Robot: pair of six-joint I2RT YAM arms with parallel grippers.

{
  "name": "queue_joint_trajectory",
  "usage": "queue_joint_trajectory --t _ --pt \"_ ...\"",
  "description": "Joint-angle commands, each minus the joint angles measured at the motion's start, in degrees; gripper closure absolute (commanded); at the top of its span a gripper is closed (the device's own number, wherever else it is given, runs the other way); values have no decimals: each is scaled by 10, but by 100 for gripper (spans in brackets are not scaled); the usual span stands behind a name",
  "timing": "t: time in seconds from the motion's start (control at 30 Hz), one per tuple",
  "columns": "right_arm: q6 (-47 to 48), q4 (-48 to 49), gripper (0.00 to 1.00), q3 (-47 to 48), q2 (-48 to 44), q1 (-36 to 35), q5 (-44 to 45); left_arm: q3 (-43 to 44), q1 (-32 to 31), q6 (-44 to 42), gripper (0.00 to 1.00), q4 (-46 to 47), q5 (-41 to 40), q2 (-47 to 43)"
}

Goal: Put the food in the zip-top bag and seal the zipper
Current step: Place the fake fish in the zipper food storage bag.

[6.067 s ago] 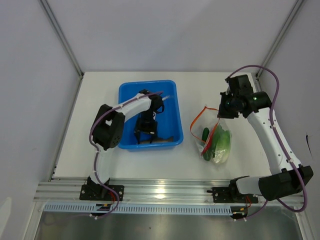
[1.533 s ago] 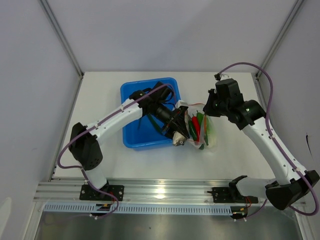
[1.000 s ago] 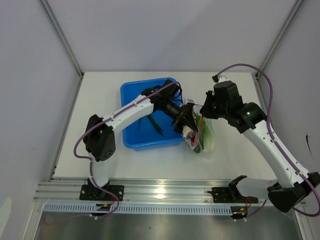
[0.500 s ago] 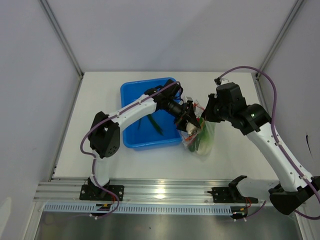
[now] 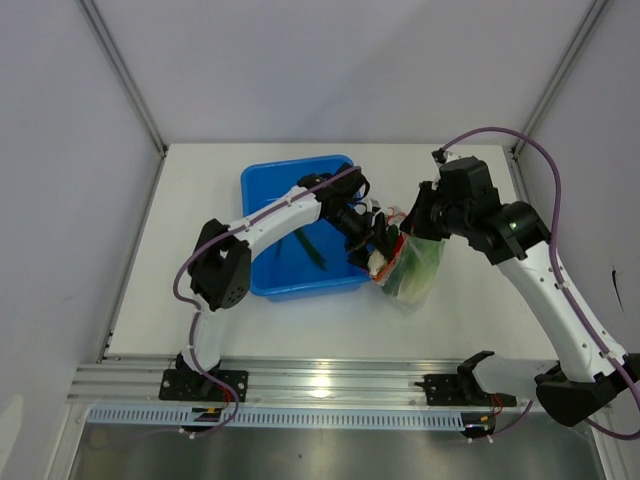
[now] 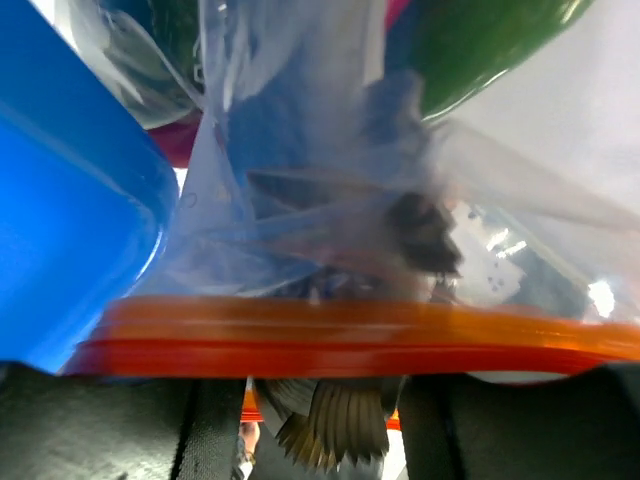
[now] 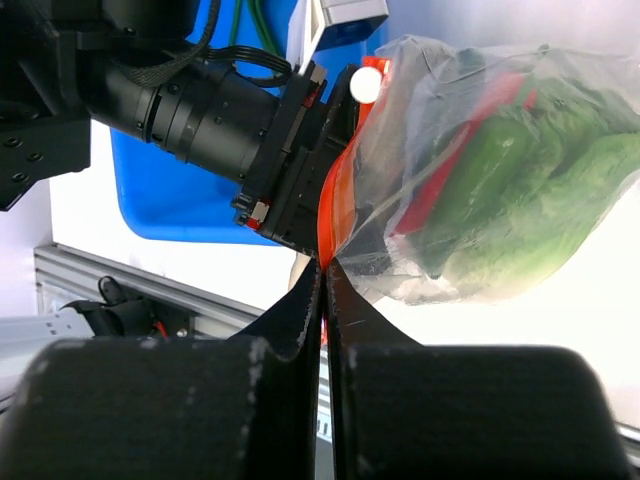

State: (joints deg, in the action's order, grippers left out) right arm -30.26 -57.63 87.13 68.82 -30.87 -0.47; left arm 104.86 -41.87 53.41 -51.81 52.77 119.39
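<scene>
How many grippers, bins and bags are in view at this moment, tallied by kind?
Grippers: 2 (left gripper, right gripper)
Blue bin: 1
Zip-top bag: 1
Total: 4

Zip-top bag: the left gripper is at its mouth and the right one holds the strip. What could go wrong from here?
1. The right gripper pinches the zipper at one spot; the zip-top bag could slip free.
2. The whitish stalk shows at the mouth by the left gripper; it may drop outside.
3. A green pod lies in the blue bin; sealing now would leave it out.
</scene>
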Motion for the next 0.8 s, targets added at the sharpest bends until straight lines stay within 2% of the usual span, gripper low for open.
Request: queue_joint_trajectory --t 0.0,0.07,0.27,0.43,0.5,0.6,0.77 --pt "-19 30 100 13 3 10 -44 39 -2 -9 43 -18 -29 -4" --pt "-21 35 100 3 2 20 -64 47 -3 -8 42 -5 -22 -2" --pt "-23 29 100 -1 8 36 -95 86 -5 -8 27 -16 -9 1" --pt "-30 29 100 0 7 78 -138 63 -5 -22 24 -18 -7 -21" --pt "-34 30 100 -6 3 104 -169 43 -5 -30 20 -19 -7 -28" --pt "-42 38 100 -20 -1 131 -217 29 -6 -44 19 -23 -13 -42" --pt "-52 45 100 -28 -5 156 -269 64 -10 -87 15 -79 -44 -41"
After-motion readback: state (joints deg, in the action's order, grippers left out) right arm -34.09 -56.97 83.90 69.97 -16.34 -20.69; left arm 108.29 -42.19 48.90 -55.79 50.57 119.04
